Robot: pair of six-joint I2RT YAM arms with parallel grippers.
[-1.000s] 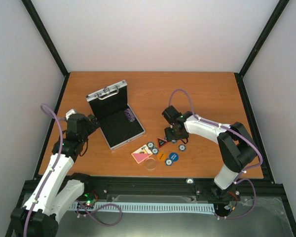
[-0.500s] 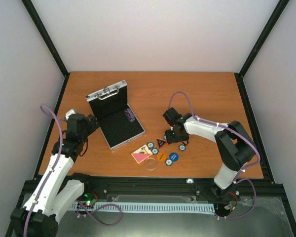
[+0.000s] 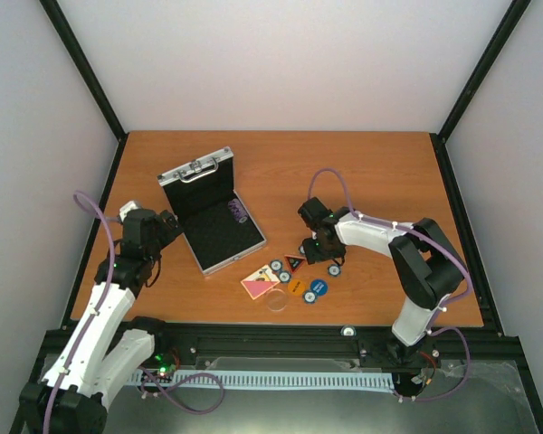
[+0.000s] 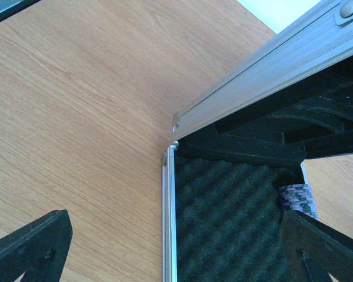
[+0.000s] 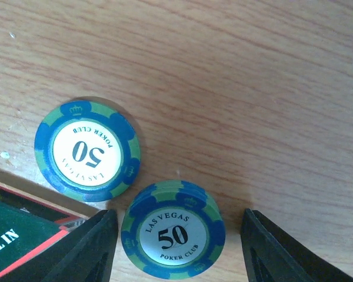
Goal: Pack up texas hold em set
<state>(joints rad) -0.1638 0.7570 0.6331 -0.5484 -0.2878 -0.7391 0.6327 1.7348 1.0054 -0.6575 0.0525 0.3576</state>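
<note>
The silver case (image 3: 250,250) lies open at left centre with its lid (image 3: 195,176) upright, and purple-white chips (image 3: 238,212) rest on its black foam. My right gripper (image 3: 317,252) is low over the loose pieces. In the right wrist view it (image 5: 176,247) stands open astride a stack of blue-green chips (image 5: 173,230); the left finger nearly touches and the right finger is apart. Another blue-green chip (image 5: 87,148) lies beside it. My left gripper (image 4: 176,258) is open over the case's rim (image 4: 169,223) with nothing between its fingers.
In front of the case lie the pink card deck (image 3: 259,286), two chips (image 3: 280,270), the red-black triangle (image 3: 296,261), an orange disc (image 3: 296,287), a blue disc (image 3: 316,289), a clear disc (image 3: 276,300) and one more chip (image 3: 334,268).
My right gripper has sunk slightly over the chips and its jaws have narrowed a little. The left arm has not moved.
</note>
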